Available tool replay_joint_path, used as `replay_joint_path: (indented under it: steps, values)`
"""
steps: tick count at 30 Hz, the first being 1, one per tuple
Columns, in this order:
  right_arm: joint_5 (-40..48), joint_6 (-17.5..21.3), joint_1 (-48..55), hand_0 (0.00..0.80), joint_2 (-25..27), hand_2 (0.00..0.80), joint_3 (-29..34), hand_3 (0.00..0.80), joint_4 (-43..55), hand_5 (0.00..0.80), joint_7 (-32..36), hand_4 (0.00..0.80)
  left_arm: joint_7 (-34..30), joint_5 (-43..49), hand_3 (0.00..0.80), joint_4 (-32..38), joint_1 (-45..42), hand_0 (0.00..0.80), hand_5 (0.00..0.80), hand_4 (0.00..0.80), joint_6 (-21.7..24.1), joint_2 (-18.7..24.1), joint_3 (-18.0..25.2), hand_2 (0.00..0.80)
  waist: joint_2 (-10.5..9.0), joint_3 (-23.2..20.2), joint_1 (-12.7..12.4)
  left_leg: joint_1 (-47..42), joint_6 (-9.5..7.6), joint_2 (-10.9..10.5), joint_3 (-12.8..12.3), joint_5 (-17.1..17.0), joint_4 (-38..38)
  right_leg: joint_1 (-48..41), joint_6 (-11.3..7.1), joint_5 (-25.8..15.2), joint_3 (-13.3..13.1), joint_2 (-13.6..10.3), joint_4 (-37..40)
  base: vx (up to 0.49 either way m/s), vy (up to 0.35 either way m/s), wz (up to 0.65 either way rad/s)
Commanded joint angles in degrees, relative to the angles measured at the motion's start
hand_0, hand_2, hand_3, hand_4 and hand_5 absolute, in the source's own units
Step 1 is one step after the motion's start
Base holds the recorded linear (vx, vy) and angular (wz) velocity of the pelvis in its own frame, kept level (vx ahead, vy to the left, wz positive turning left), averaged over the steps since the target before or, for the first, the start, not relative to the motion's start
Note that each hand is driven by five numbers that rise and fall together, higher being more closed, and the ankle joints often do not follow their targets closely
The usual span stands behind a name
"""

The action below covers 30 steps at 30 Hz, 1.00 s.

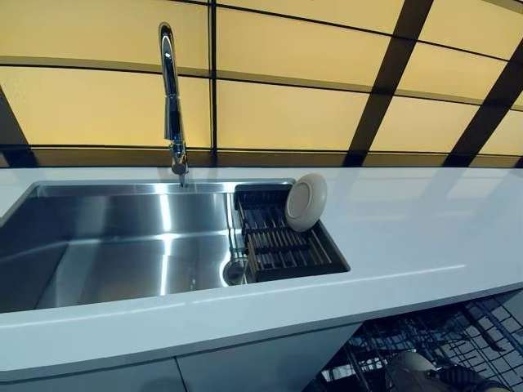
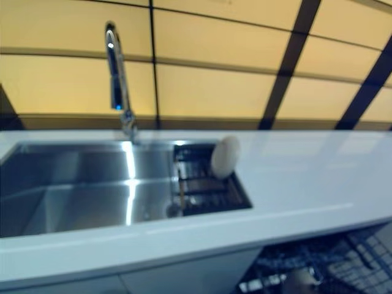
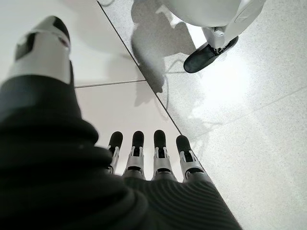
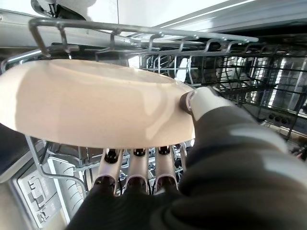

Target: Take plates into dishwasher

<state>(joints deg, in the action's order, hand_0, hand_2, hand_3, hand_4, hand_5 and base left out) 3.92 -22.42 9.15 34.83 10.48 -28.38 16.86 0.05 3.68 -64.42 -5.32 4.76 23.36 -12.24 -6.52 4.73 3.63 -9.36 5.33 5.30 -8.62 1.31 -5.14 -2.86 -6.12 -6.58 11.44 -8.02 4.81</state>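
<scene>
Cream round plate [image 4: 96, 105] lies in the right hand [image 4: 211, 124], pinched between the thumb on its underside and the fingers [image 4: 139, 177] on its inner face. This plate is held tilted over the grey wire dishwasher rack [image 4: 230, 62], and the wires of the rack stand close around it on the far side and below. Whether the plate touches the wires, I cannot tell.

A second cream round plate [image 1: 306, 202] stands on its edge in the dark slatted drying rack [image 1: 282, 245], which sits in the right end of the stainless steel sink [image 1: 114, 245]. This plate leans against the rack's far right corner, beside the white countertop [image 1: 409, 237]. A tall chrome tap [image 1: 171, 98] rises behind the sink, in front of the yellow wall panels [image 1: 286, 114] with dark strips.

In the eye views the countertop edge hides most of the dishwasher rack, and only a corner of it shows at lower right, dark and hard to make out.

The left hand [image 3: 144, 163] hangs over the pale speckled floor [image 3: 249, 120] with its fingers straight and side by side, holding nothing.
</scene>
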Motion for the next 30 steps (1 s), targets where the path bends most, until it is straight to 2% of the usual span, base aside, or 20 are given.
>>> replay_joint_path:
  steps: [1,10,12,14,15,21,30]
  values:
    - [-0.77,3.23,-4.2,0.8,4.68,0.8,-0.13,0.8,-0.42,0.8,-0.71,0.8,0.23,0.47,0.0,-0.24,2.96,0.0,0.0,0.0,1.62,-0.18,0.8,0.0,0.65,0.57,-1.52,2.5,-1.41,0.98,-0.26,-2.06,0.87,-1.51,-3.2,1.97,0.3,-0.98,-3.8,0.0,0.0,0.0]
    - [-1.37,3.6,-5.27,0.784,4.8,0.784,-0.9,0.784,-0.13,0.784,-0.7,0.784,0.21,0.13,0.0,0.06,2.75,0.0,0.0,0.0,1.67,-0.89,0.24,0.0,0.78,0.39,-2.13,2.72,-0.92,1.07,0.29,-2.33,0.64,-2.23,-2.6,2.0,0.77,-0.59,-2.53,0.0,0.0,0.0]
    - [-1.89,3.7,-5.51,0.452,4.55,0.452,-0.76,0.452,-0.45,0.452,-0.7,0.452,0.33,0.19,0.0,0.14,2.61,0.0,0.0,0.0,1.52,-1.11,0.32,0.0,0.91,0.34,-2.25,2.73,-0.77,1.15,0.16,-2.43,0.6,-2.43,-2.47,2.0,0.93,-0.46,-2.2,0.0,0.0,0.0]
    - [-1.89,3.36,-5.62,0.289,4.49,0.289,-0.84,0.289,-0.32,0.289,-0.88,0.289,0.48,0.16,0.0,0.11,2.56,0.0,0.0,0.0,1.38,-1.16,0.25,0.0,0.95,0.32,-2.28,2.72,-0.7,1.21,0.12,-2.47,0.6,-2.47,-2.4,2.06,0.97,-0.42,-2.15,0.0,0.0,0.0]
    - [-1.85,3.14,-5.62,0.0,4.49,0.0,-0.83,0.0,-0.21,0.0,-0.95,0.0,0.5,0.24,0.0,0.04,2.51,0.0,0.0,0.0,1.37,-1.16,0.28,0.0,0.98,0.26,-2.28,2.71,-0.69,1.19,0.14,-2.47,0.59,-2.5,-2.35,2.11,0.99,-0.37,-2.12,0.0,0.0,0.0]
    - [-1.42,1.84,-5.29,0.0,3.74,0.0,-0.8,0.0,0.97,0.0,-0.51,0.0,0.45,0.31,0.0,-0.22,2.24,0.0,0.0,0.0,1.67,-1.44,0.59,0.0,1.24,0.0,-1.97,2.58,-0.53,1.3,0.02,-2.58,0.58,-2.7,-1.99,2.49,0.59,-0.13,-2.03,0.0,0.0,0.0]
    - [0.53,2.42,-5.08,0.0,2.78,0.0,0.7,0.0,4.31,0.0,-2.04,0.0,0.49,0.17,0.0,-0.01,2.1,0.0,0.0,0.0,1.87,-2.18,0.46,0.0,1.66,-0.34,-1.39,2.06,-0.39,1.34,-0.29,-2.56,0.55,-3.16,-1.67,2.73,0.3,-0.04,-1.75,0.0,0.0,0.0]
